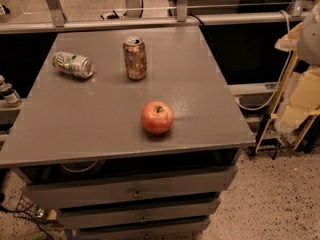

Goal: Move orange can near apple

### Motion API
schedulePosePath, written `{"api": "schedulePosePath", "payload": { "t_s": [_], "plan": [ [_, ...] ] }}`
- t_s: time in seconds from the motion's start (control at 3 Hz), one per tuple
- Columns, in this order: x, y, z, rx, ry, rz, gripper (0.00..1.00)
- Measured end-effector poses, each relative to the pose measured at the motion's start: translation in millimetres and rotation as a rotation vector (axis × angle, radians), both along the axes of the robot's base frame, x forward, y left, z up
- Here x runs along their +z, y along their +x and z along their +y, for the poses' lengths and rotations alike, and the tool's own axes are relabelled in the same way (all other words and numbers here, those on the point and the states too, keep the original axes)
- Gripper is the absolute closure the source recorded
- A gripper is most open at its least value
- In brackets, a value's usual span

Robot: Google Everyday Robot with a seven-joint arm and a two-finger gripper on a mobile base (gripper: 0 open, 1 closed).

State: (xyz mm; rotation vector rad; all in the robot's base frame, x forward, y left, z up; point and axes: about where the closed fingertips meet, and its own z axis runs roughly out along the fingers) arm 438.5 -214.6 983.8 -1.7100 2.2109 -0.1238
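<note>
1. Labels: the slim orange-gold metal drink can (135, 59) has pale mottled print and no legible text. The white-and-green metal can (73, 65) has green markings, also unreadable.
2. Orange can orientation: it stands upright with its long axis vertical and its silver top facing up, with a dark opening visible.
3. Orange can position: it sits on the far middle of the flat grey worktop (100, 129). It touches nothing else.
4. The round red-orange apple (157, 117) sits nearer the front edge, slightly right of the orange can and well apart from it. The stem dimple faces up with a yellowish patch around it.
5. The white-and-green can lies on its side to the left of the orange can, not touching it. Its long axis runs roughly left-right and its silver end points right, toward the front.
6. Containers: a stack of grey drawers (135, 191) with small knobs sits under the worktop. The gap above the top drawer shows a pale round rim (82, 167) inside; I can't tell what it is.
7. End effector: I can't tell if it's open or closed. A pale grey rounded part (311, 34) shows at the right edge.
</note>
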Motion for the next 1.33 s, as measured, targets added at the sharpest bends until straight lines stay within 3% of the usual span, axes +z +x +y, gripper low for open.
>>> {"api": "schedulePosePath", "payload": {
  "t_s": [0.33, 0.67, 1.0, 1.33],
  "plan": [
    [-0.4, 4.8, 2.4, 0.006, 0.004, -0.003, 0.0],
    [-4.0, 35.4, 17.7, 0.047, 0.03, -0.021, 0.0],
    [-11.4, 106.0, 59.4, 0.102, 0.124, -0.059, 0.0],
    [-17.6, 153.9, 86.2, 0.138, 0.19, -0.071, 0.0]
  ]
}}
